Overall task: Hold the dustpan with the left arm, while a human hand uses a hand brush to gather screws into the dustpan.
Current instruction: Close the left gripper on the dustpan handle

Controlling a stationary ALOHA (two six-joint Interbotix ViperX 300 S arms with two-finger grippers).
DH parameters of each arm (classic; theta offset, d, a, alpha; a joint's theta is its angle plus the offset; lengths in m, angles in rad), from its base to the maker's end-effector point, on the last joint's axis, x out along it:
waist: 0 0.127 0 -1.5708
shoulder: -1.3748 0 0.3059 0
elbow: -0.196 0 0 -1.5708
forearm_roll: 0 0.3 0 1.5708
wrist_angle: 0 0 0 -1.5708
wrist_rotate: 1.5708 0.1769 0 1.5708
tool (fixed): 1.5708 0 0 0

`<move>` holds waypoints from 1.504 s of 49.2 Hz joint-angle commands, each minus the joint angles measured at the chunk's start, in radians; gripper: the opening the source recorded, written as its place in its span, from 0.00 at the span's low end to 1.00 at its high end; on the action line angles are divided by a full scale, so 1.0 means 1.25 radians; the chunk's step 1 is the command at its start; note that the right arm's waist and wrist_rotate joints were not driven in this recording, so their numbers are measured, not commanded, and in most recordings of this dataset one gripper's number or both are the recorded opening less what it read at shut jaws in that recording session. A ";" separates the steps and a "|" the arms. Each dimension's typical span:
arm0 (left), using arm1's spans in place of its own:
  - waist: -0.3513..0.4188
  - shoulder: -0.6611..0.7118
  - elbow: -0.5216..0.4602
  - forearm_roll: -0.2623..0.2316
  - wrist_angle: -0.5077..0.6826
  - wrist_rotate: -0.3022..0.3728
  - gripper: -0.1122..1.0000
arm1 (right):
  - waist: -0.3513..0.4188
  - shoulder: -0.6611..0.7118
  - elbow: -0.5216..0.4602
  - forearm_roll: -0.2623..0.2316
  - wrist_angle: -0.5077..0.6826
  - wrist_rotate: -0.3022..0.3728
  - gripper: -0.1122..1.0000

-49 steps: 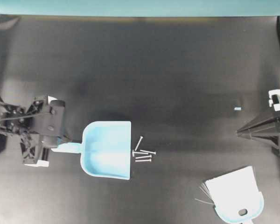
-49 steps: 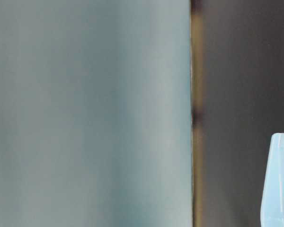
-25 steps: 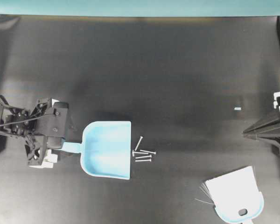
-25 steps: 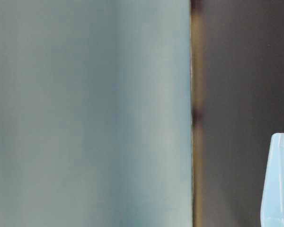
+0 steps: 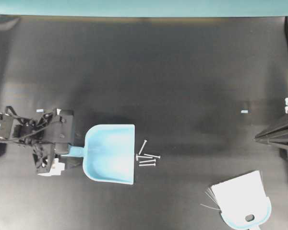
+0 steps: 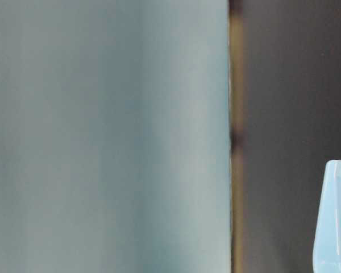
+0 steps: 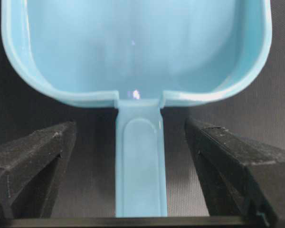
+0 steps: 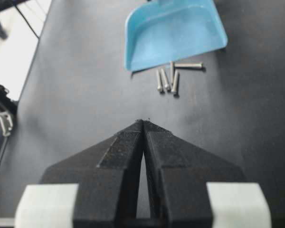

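Matte black tabletop (image 5: pixel 149 72) lies beneath everything. Foam-padded left gripper (image 7: pixel 135 166) fingers gape wide either side of the smooth, light blue plastic dustpan (image 5: pixel 110 153) handle, touching nothing; its scoop mouth faces three o'clock, toward thin silver screws (image 5: pixel 148 157). Right gripper (image 8: pixel 143 124) tips meet, empty.

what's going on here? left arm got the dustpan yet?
Not yet. The left gripper is open, its fingers either side of the dustpan handle without touching it. The screws lie on the table just off the pan's open edge. The brush lies unused near the corner; no hand on it. The right gripper is shut, holding nothing.
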 commanded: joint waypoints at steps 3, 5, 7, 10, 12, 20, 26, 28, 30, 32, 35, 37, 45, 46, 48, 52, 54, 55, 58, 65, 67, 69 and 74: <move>-0.002 0.028 -0.016 0.002 -0.011 0.000 0.90 | 0.000 -0.018 -0.001 0.001 0.005 -0.001 0.10; -0.001 0.037 -0.017 0.002 -0.011 0.000 0.90 | 0.000 -0.023 -0.001 0.000 0.007 0.000 0.10; -0.002 0.045 -0.018 0.001 -0.012 0.000 0.90 | 0.000 -0.027 -0.001 0.001 0.011 0.000 0.10; -0.001 0.054 -0.022 0.002 -0.013 0.000 0.90 | 0.000 -0.028 -0.001 0.000 0.013 0.000 0.10; -0.001 0.056 -0.028 0.001 -0.013 0.000 0.90 | 0.000 -0.028 0.001 0.000 0.015 0.000 0.10; -0.001 0.061 -0.038 0.001 -0.016 0.000 0.89 | 0.000 -0.028 0.002 0.001 0.016 -0.001 0.10; 0.000 0.063 -0.039 0.002 -0.021 0.000 0.89 | 0.000 -0.028 0.004 0.000 0.015 0.000 0.10; 0.000 0.063 -0.038 0.002 -0.023 0.000 0.88 | 0.000 -0.028 0.007 0.000 0.016 0.000 0.10; 0.000 0.063 -0.039 0.002 -0.028 0.000 0.88 | 0.000 -0.028 0.010 0.000 0.017 -0.001 0.10; 0.000 0.063 -0.039 0.002 -0.034 0.000 0.88 | 0.000 -0.028 0.011 0.000 0.018 -0.001 0.10; 0.000 0.063 -0.039 0.002 -0.045 0.000 0.86 | 0.000 -0.028 0.013 0.000 0.022 0.000 0.10; 0.000 0.063 -0.039 0.002 -0.049 0.000 0.85 | 0.000 -0.028 0.015 0.000 0.022 -0.001 0.10; 0.000 0.061 -0.036 0.001 -0.047 -0.001 0.65 | 0.000 -0.028 0.016 0.001 0.023 -0.001 0.10; 0.000 0.060 -0.036 0.001 -0.047 -0.001 0.60 | 0.000 -0.028 0.016 0.000 0.023 -0.001 0.10; -0.001 0.060 -0.034 0.002 -0.047 -0.001 0.49 | 0.000 -0.028 0.017 0.000 0.025 0.000 0.10; 0.000 0.060 -0.037 0.001 -0.049 0.000 0.37 | 0.000 -0.028 0.020 0.000 0.036 0.000 0.10; 0.000 0.060 -0.037 0.002 -0.050 0.001 0.37 | 0.000 -0.029 0.023 0.000 0.039 -0.001 0.10; 0.000 0.060 -0.038 0.002 -0.050 0.001 0.37 | 0.000 -0.029 0.025 0.000 0.038 -0.001 0.10; -0.001 0.059 -0.037 0.002 -0.050 0.001 0.37 | 0.000 -0.033 0.026 0.001 0.036 0.000 0.10; -0.001 0.056 -0.034 0.002 -0.050 0.000 0.37 | 0.000 -0.048 0.031 0.001 0.036 0.000 0.10; -0.001 0.050 -0.033 0.001 -0.052 0.000 0.37 | 0.000 -0.054 0.031 0.000 0.038 -0.001 0.10; 0.000 0.044 -0.033 0.002 -0.050 0.001 0.37 | 0.000 -0.061 0.032 0.000 0.038 -0.001 0.10; 0.000 0.026 -0.025 0.001 -0.052 0.000 0.37 | 0.000 -0.077 0.034 0.000 0.040 -0.001 0.10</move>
